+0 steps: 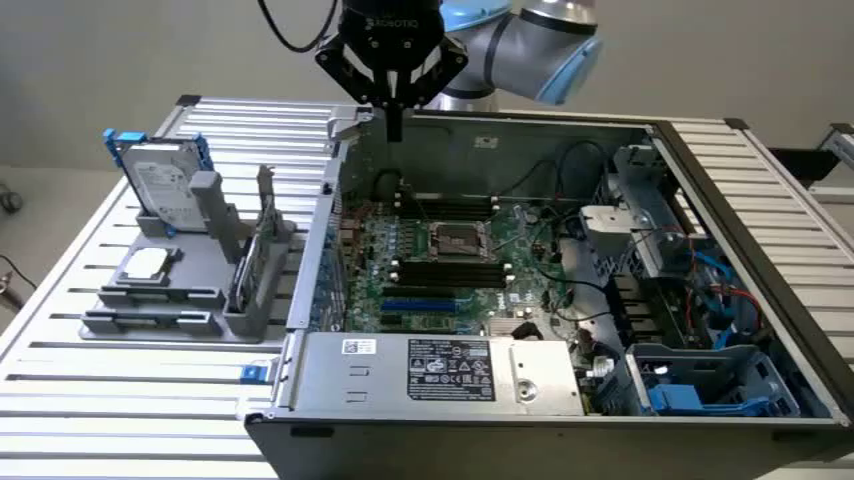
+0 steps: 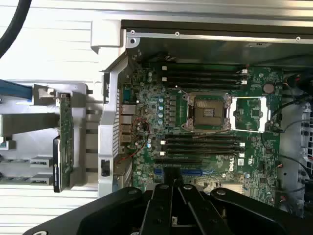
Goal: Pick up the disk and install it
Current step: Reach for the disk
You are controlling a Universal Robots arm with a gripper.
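Black, angular pincer hangs with its fingers pressed together at the exterior view's top centre. It points straight down from the grey-and-blue arm over the open metal computer case. The silver-grey, blue-railed disk stands upright in a grey holder at the exterior view's upper left, on the ribbed table.

You get even, diffuse overhead light in the exterior view. The ribbed tabletop is bright with a mild sheen. The computer case is dimmer inside, its walls shading the motherboard. In your wrist view the tabletop is nearly blown out and the tool is dark and unlit.
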